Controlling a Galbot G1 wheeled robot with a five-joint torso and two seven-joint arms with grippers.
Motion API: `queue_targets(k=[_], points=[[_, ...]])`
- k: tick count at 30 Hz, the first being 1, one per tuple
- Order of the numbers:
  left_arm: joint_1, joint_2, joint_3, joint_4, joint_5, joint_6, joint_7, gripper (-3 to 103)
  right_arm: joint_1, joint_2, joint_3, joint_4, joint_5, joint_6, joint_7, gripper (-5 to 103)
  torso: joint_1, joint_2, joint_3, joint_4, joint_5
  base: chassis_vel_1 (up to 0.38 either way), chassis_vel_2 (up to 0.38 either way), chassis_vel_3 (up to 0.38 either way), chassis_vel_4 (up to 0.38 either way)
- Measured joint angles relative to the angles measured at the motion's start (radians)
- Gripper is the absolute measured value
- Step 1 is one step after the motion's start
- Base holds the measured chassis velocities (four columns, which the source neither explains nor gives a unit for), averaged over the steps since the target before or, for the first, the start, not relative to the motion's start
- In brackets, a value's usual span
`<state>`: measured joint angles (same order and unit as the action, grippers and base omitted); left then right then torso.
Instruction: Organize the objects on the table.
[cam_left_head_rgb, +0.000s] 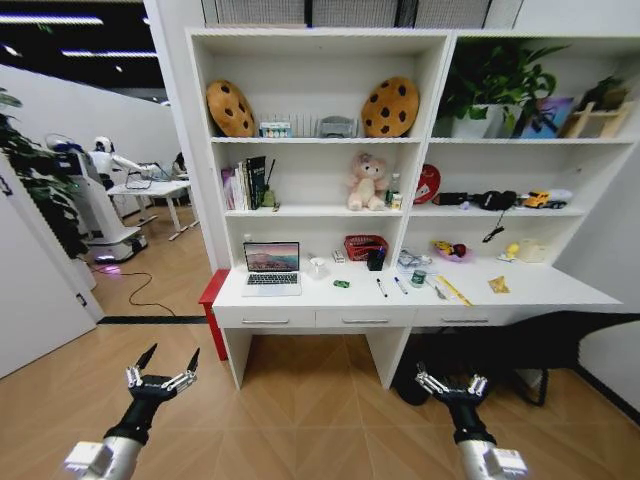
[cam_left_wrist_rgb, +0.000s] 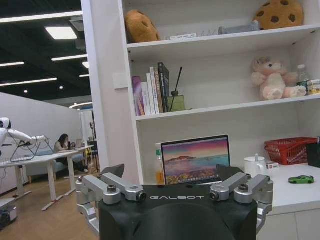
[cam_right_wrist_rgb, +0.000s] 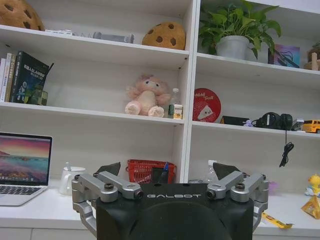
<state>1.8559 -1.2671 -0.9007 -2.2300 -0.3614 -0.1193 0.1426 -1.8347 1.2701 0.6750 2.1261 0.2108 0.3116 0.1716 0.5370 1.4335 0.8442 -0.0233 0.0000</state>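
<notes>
The robot stands back from the long white tabletop (cam_left_head_rgb: 520, 290), so both arms are held low over the wooden floor with nothing in reach. The left tool (cam_left_head_rgb: 160, 368) has its dark fingers spread wide and grips nothing; the right tool (cam_left_head_rgb: 451, 384) is likewise spread apart and empty. Judging by this, the open fingers are a ready posture for a first pick rather than a grasp under way, and the tidying looks not yet begun.

Well ahead of the left tool and slightly toward the right one sits the thin silver laptop (cam_left_head_rgb: 271, 267), lid up with a sunset picture on its screen, set at the tabletop's left end against the shelf back. Just beyond it toward the right tool lies the tiny green toy car (cam_left_head_rgb: 342, 284), loose on the open surface. Ahead of the gap between the two tools lie two dark pens (cam_left_head_rgb: 391, 286), scattered at slightly different angles, and close beside them stands a clear plastic bottle with a green label (cam_left_head_rgb: 418, 278). A red mesh basket (cam_left_head_rgb: 363, 246) sits behind these, nearer the shelf back, a likely place for the loose pieces.
</notes>
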Motion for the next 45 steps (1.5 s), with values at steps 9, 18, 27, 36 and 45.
queue_targets(k=[9,18,27,36,45], points=[[0.001,0.001,0.000,0.000,-0.002,0.000,0.000,100,0.001,0.001,-0.007,0.002,0.000,0.029,-0.027,100,0.000,0.000,0.000,0.0000,0.0006,-0.305,0.313,0.306,-0.313],[-0.001,0.002,-0.004,0.001,-0.006,0.001,-0.003,100,0.005,0.001,-0.009,0.000,0.000,0.062,-0.061,100,0.001,0.000,0.000,-0.0002,-0.0007,-0.362,0.356,0.363,-0.360],[-0.001,0.003,-0.005,0.002,-0.006,0.002,-0.006,100,0.019,-0.012,-0.010,-0.003,0.034,0.094,-0.132,100,0.001,0.000,0.000,-0.0003,-0.0001,-0.218,0.219,0.141,-0.180],[-0.025,0.035,-0.014,-0.007,-0.023,0.005,-0.048,100,0.017,-0.014,-0.006,-0.015,0.029,0.098,-0.133,100,-0.002,0.001,-0.001,0.0001,-0.0001,0.039,-0.058,-0.034,0.057],[-0.054,0.147,-0.034,0.007,-0.062,-0.001,-0.003,84,0.010,-0.003,-0.005,-0.046,0.004,0.097,-0.130,100,0.000,0.000,0.000,0.0000,-0.0002,0.005,-0.005,-0.004,0.006]])
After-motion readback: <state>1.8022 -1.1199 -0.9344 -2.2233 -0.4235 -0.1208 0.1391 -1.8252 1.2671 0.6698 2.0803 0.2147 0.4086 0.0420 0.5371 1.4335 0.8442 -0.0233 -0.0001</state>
